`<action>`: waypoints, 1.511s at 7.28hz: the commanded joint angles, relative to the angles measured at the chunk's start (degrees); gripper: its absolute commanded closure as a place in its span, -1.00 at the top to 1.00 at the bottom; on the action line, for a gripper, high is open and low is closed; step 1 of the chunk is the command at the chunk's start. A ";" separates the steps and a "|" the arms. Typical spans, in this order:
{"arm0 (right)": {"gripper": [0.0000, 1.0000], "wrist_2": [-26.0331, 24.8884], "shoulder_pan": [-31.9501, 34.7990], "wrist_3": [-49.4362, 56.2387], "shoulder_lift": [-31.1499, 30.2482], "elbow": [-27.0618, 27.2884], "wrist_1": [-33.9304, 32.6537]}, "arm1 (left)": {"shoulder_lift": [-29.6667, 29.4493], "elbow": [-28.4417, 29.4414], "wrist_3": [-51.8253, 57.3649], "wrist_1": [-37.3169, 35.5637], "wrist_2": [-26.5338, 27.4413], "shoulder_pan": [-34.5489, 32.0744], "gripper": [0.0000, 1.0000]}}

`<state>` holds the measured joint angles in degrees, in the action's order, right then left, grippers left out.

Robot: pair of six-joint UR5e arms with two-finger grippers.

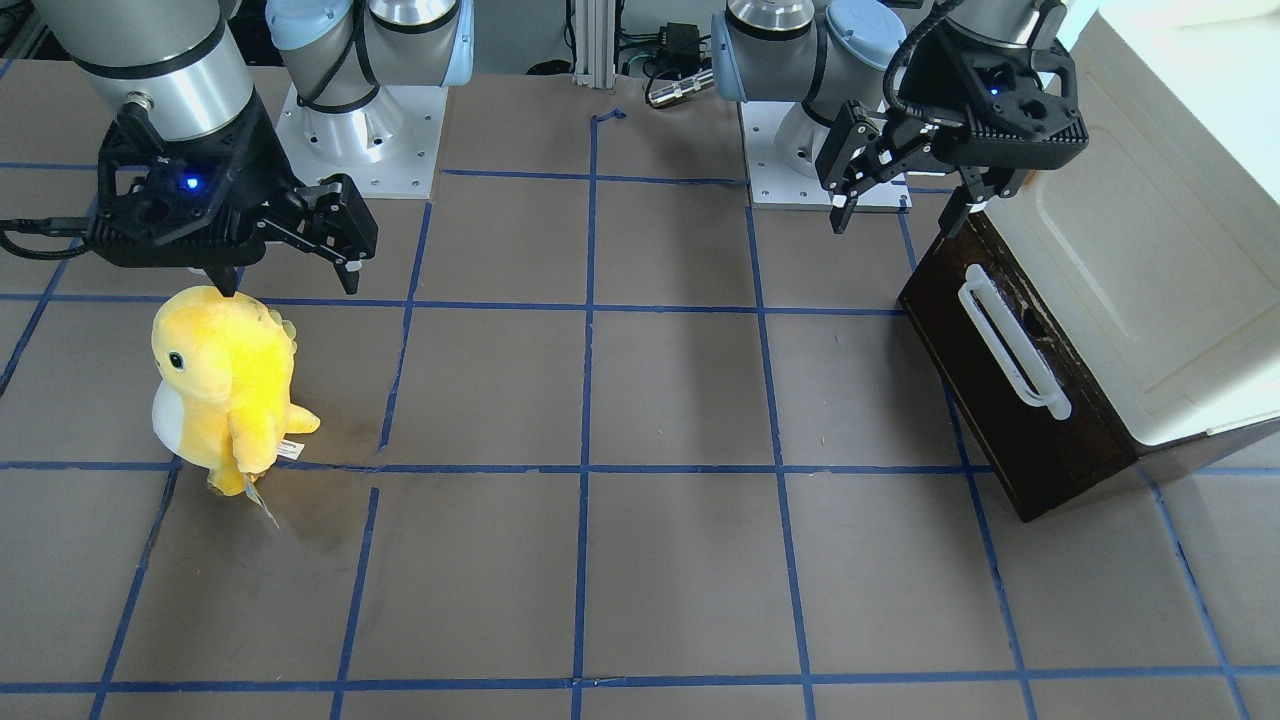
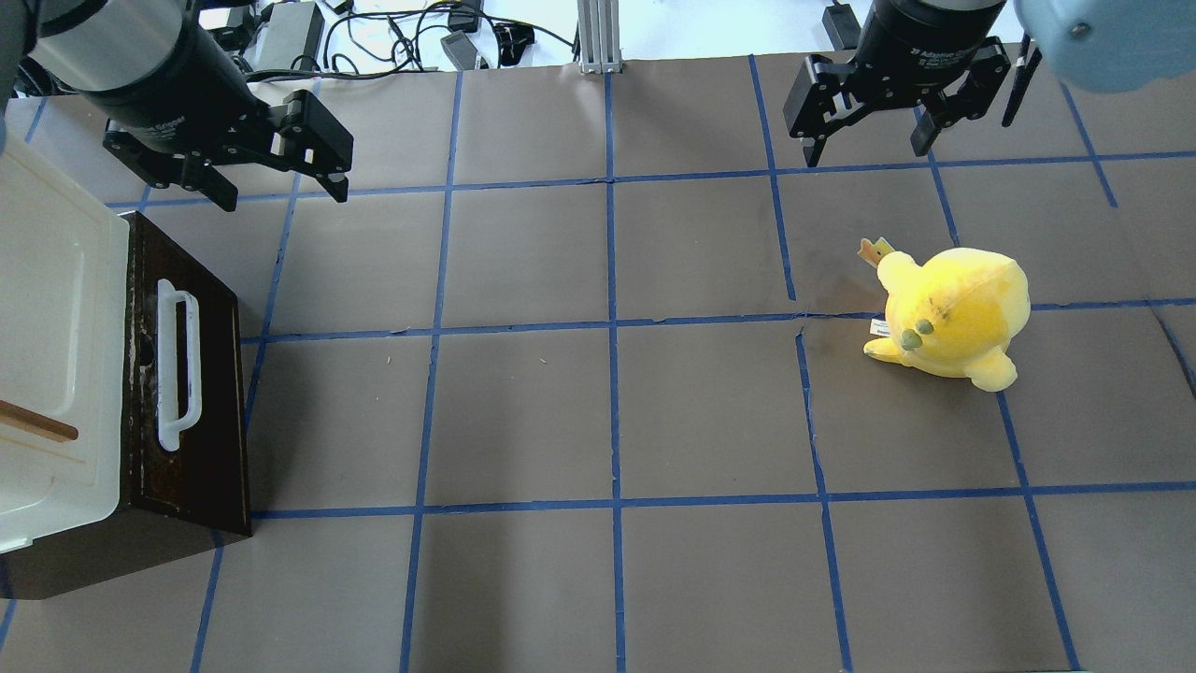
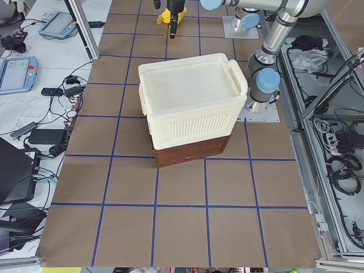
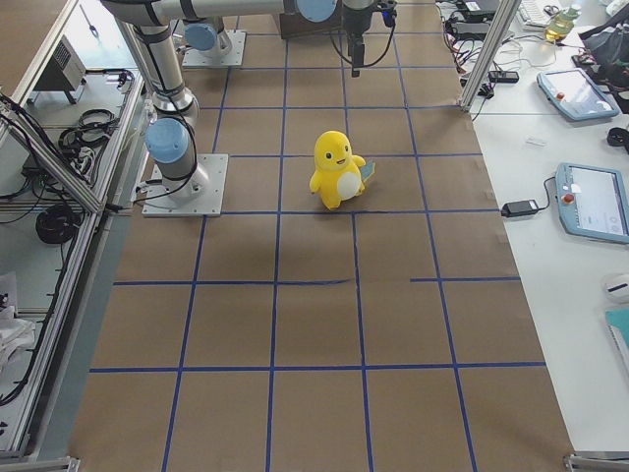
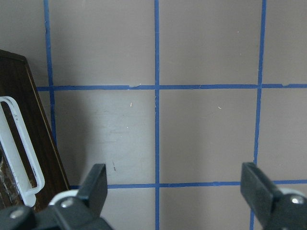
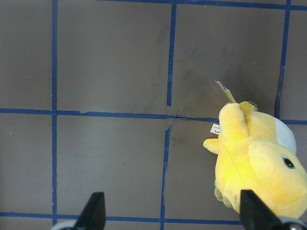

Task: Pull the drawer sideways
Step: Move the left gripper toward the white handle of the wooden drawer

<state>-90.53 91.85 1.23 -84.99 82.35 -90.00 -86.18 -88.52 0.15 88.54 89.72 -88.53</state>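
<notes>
The drawer (image 1: pixel 1040 440) has a dark brown front with a long white bar handle (image 1: pixel 1012 348) and sits at the bottom of a cream-white box. It also shows in the overhead view (image 2: pixel 210 411) and the left wrist view (image 5: pixel 29 120). My left gripper (image 1: pixel 895 215) is open and empty. It hovers above the table just off one end of the drawer front, apart from the handle (image 2: pixel 177 366). My right gripper (image 1: pixel 290 285) is open and empty, far from the drawer.
The cream-white box (image 1: pixel 1150 260) with a small brown handle (image 2: pixel 37 422) stands over the drawer on the table. A yellow plush toy (image 1: pixel 225 385) stands upright just below my right gripper. Blue tape lines grid the brown table (image 1: pixel 660 400).
</notes>
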 commanded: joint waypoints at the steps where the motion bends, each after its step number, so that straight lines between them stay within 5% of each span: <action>1: 1.00 0.00 0.00 0.00 0.00 0.00 0.00 | -1.44 0.63 -2.42 -0.56 6.68 -1.20 1.00; 5: 1.00 0.00 0.00 0.00 0.00 0.00 0.00 | -8.11 -0.77 -20.31 -5.13 7.66 -9.09 1.00; 11: 1.00 0.00 0.00 0.00 0.00 0.00 0.00 | -13.83 -14.55 -31.27 -1.19 35.47 -10.88 1.00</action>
<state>-90.53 91.85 1.24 -84.99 82.35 -90.00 -99.32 -99.62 -31.13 85.77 118.20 -99.32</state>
